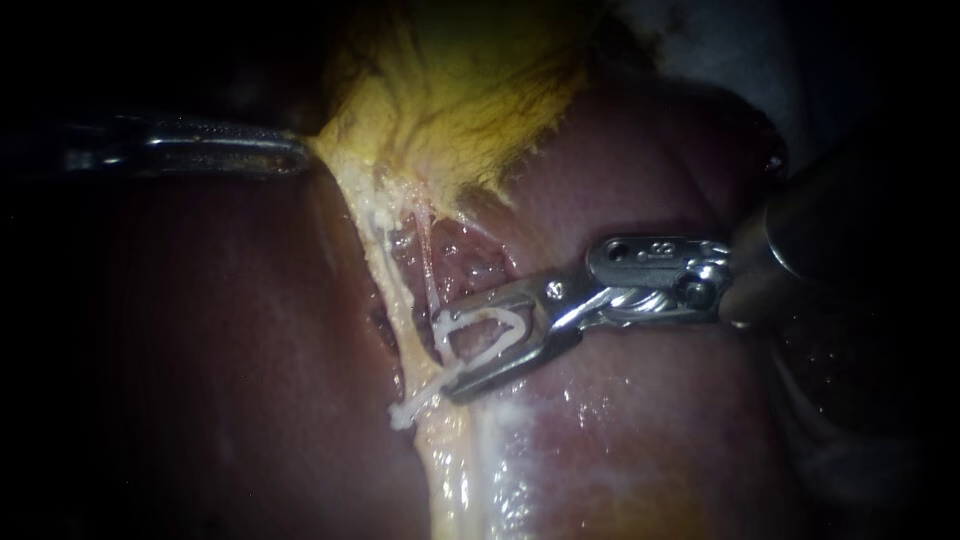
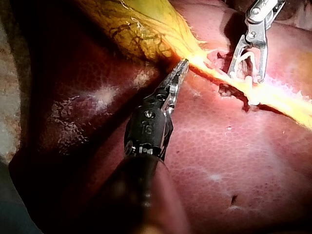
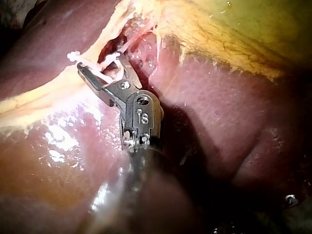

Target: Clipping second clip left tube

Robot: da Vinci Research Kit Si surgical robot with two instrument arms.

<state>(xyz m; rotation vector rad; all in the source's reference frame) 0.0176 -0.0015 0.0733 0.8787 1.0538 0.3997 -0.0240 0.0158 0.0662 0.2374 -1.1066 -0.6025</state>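
The right instrument lies nearest the endoscope, its shaft and wrist joint large at the near edge. Its jaws stand apart but hold a white clip between them, one leg of the clip seated against each jaw, the open mouth of the clip facing away from the wrist.

A thin pale tube runs down from the gallbladder to the open mouth of the clip, at the jaw tips. The views do not show whether the tube lies fully between the clip's legs. The tube sits in a raw red cleft of dissected tissue, directly ahead of the jaws.

Just beyond the tip of one jaw, a short white piece projects from the pale tissue band. Its kind cannot be determined.

The left instrument is well apart from the right instrument's jaws, on the far side of the cleft. Its jaws lie together, clamped on the yellow edge of the gallbladder, which tents toward them.

The liver, glossy and red, lies beneath both instruments.
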